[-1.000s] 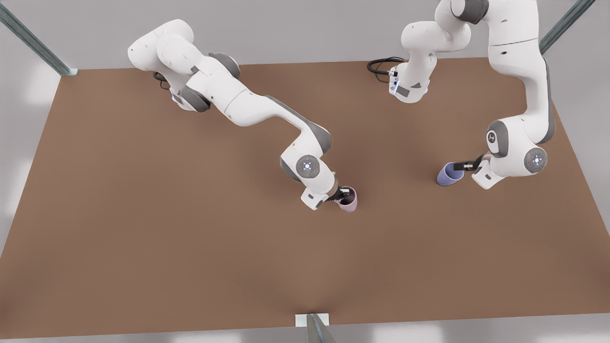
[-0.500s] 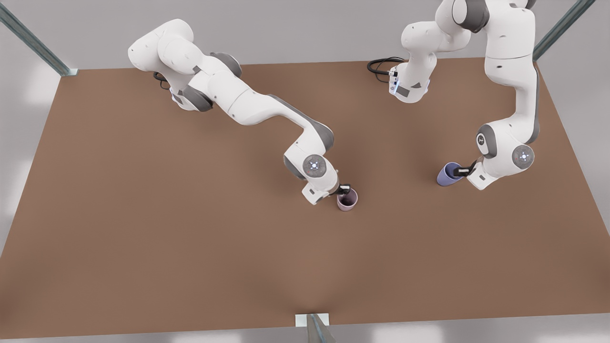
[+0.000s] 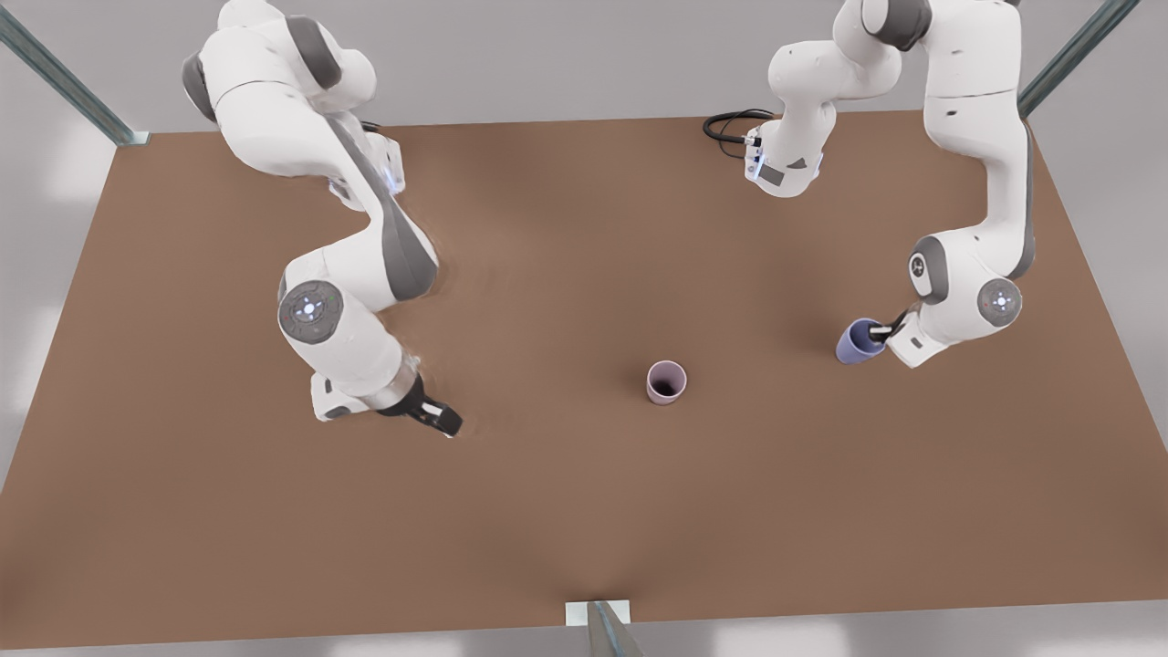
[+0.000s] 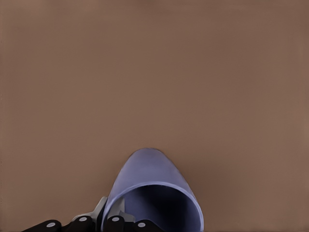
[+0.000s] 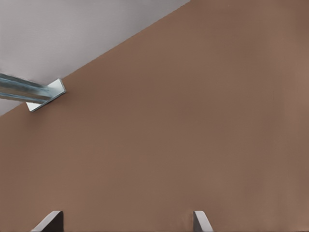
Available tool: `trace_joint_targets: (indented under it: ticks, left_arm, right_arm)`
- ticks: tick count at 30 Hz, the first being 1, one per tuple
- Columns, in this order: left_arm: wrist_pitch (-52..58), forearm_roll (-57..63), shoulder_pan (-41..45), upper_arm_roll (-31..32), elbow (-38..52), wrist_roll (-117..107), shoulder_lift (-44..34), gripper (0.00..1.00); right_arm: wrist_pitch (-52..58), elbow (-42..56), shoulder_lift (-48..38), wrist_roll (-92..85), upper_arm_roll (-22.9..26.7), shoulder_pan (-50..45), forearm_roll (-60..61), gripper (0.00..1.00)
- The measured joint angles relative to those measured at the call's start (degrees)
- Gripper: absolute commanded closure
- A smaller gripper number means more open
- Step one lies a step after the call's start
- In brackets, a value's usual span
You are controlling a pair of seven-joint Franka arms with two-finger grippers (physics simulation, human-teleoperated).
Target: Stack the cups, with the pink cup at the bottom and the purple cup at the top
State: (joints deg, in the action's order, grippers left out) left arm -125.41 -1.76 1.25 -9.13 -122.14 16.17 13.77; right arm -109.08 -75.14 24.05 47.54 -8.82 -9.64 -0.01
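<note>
On the front view's left, the right tool (image 3: 436,416) hangs high over bare brown desk (image 3: 228,511), fingers (image 5: 201,221) spread apart and gripping nothing, well apart from the cups. The pink cup (image 3: 666,381) stands upright and alone near the desk's middle. A black cable (image 3: 727,128) loops at the far edge. On the front view's right, the left tool (image 3: 883,332) is clamped on the purple cup's (image 3: 859,341) rim, the cup tilted. Metal struts (image 3: 64,80) frame the grey room.

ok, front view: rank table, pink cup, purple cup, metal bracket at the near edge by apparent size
1. table
2. metal bracket
3. pink cup and purple cup: alike, no ranking; the left gripper hides part of the purple cup.
</note>
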Motion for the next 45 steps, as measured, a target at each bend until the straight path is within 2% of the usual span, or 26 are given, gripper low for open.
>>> trace_joint_targets:
  ticks: [2,4,7,9,10,12,14,17,19,22,45]
  left_arm:
    - [2.9,0.0,3.2,0.7,6.0,-1.1,-0.3,0.79]
    - [6.9,-0.1,11.0,0.9,14.3,-4.0,0.6,0.79]
    - [13.0,-0.3,17.2,7.1,28.1,-10.6,6.4,0.79]
    - [16.3,-0.4,18.6,10.0,32.2,-15.0,8.6,0.79]
    - [17.5,-0.7,19.1,10.5,32.9,-17.0,9.3,0.79]
    - [19.3,-1.4,19.6,10.9,33.4,-20.7,10.0,0.79]
    - [20.6,-2.0,19.9,11.0,33.5,-24.0,10.7,0.79]
    - [21.3,-3.3,22.3,11.0,33.9,-28.3,11.8,0.79]
    - [21.7,-3.7,24.1,11.0,38.3,-31.0,15.1,0.79]
    - [22.1,-3.9,24.7,11.0,40.3,-34.7,16.7,0.79]
    - [18.5,-3.9,24.8,11.0,38.0,-49.1,20.2,0.79]
  right_arm:
    - [4.6,-5.2,-9.1,-3.5,0.0,7.8,-0.5,0.00]
    - [7.2,-14.6,-17.9,-7.5,0.1,13.9,-0.8,0.00]
    - [8.8,-17.8,-20.6,-13.5,1.3,18.2,-0.9,0.00]
    - [9.5,-18.1,-20.7,-17.1,1.8,19.8,-1.0,0.00]
    - [9.6,-18.2,-20.8,-18.7,3.1,19.0,-1.0,0.00]
    - [10.2,-17.3,-18.9,-22.0,9.3,13.4,-0.2,0.00]
    - [11.5,-13.7,-16.6,-24.9,10.7,11.2,0.6,0.00]
    - [12.8,-12.7,-17.5,-28.8,9.9,10.2,1.2,0.00]
    - [13.2,-12.7,-17.3,-31.0,9.9,10.0,1.4,0.00]
    - [12.8,-13.6,-17.6,-35.2,9.6,10.0,1.5,0.00]
    - [10.6,-14.6,-17.2,-55.9,8.8,9.6,1.7,0.00]
